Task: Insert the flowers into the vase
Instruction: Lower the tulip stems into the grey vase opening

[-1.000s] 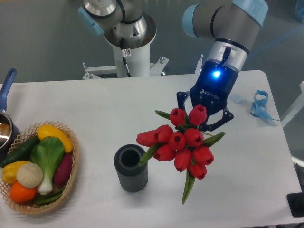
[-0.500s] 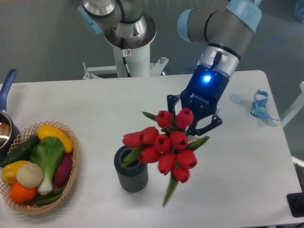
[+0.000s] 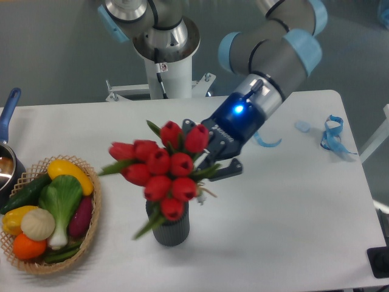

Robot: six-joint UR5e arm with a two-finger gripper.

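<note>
A bunch of red tulips, the flowers (image 3: 161, 167), hangs tilted in the air with green leaves sticking out to the left and downward. My gripper (image 3: 214, 156) is shut on the stems at the bunch's right side, its fingers partly hidden behind the blooms. The dark grey ribbed vase (image 3: 172, 231) stands on the white table directly below the bunch. The blooms cover the vase's rim, so I cannot tell whether any stem or leaf is inside it.
A wicker basket (image 3: 92, 219) of toy vegetables sits at the left front. A pot with a blue handle (image 3: 7, 115) pokes in at the left edge. A blue strap (image 3: 332, 135) lies at the right rear. The robot base (image 3: 164, 67) stands behind the table.
The gripper has swung left and tilted, carrying the flowers from right of the vase to directly over it.
</note>
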